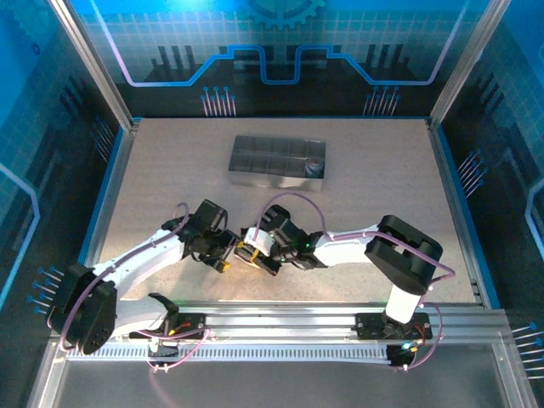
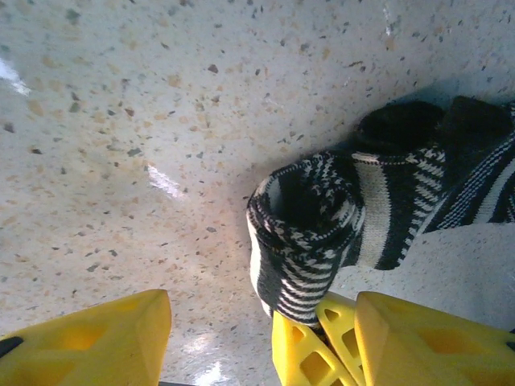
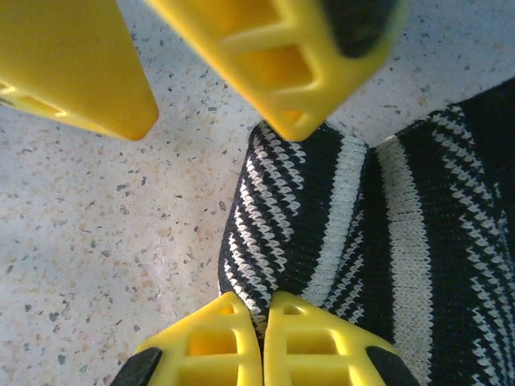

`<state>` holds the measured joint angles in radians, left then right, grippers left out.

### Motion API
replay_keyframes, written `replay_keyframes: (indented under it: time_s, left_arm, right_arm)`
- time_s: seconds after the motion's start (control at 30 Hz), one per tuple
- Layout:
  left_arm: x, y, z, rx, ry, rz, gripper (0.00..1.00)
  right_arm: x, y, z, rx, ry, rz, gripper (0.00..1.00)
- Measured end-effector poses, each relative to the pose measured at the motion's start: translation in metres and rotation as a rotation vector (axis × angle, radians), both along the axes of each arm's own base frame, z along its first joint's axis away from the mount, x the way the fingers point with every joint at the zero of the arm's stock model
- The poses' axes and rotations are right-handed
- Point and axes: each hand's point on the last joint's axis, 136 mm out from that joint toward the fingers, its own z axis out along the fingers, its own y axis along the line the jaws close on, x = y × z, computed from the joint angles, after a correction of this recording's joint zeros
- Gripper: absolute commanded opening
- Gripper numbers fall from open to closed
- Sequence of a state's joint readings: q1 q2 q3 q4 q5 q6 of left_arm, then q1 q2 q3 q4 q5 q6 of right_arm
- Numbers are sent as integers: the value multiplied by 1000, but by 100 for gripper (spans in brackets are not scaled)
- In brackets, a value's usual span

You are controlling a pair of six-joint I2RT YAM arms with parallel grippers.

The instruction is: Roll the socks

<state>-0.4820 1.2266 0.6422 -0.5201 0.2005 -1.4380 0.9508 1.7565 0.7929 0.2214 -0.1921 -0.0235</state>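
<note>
The rolled end of the striped sock [image 2: 322, 229] is pinched by the right gripper [image 3: 262, 315] (the left gripper [image 1: 225, 257] is spread, holding nothing), so a left grasp and further rolling are judged next.

Counting now: one grey compartment tray [image 1: 255, 176], carrying one dark item [image 1: 315, 167] in its right-end compartment. Nearer than the tray I'm seeing two arms, left arm [image 1: 144, 257] and right arm [image 1: 353, 244], two grippers, left gripper [image 1: 227, 263] and right gripper [image 1: 253, 253], four yellow fingers [image 3: 80, 72], one black-and-white striped sock [image 2: 338, 217].
</note>
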Motion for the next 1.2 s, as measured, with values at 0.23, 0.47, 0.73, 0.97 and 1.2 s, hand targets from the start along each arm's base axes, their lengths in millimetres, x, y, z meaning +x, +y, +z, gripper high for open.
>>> replay_keyframes:
  time_s: [0.23,0.47,0.73,0.97,1.2]
  left_arm:
    - [5,-12,-17,-4,22,-28,62]
    - [9,-17,-30,16,44,-49,45]
    - [19,-21,-35,45,63,-68,2]
    - [8,-18,-32,54,121,-47,0]
    - [-8,-9,-32,96,228,4,0]
  right_arm:
    - [5,-1,-1,79,169,6,0]
    - [10,-1,-3,101,316,8,0]
    - [11,-2,-1,97,385,21,7]
    - [-16,-23,8,2,100,67,54]
    - [-53,-19,19,-104,-296,188,61]
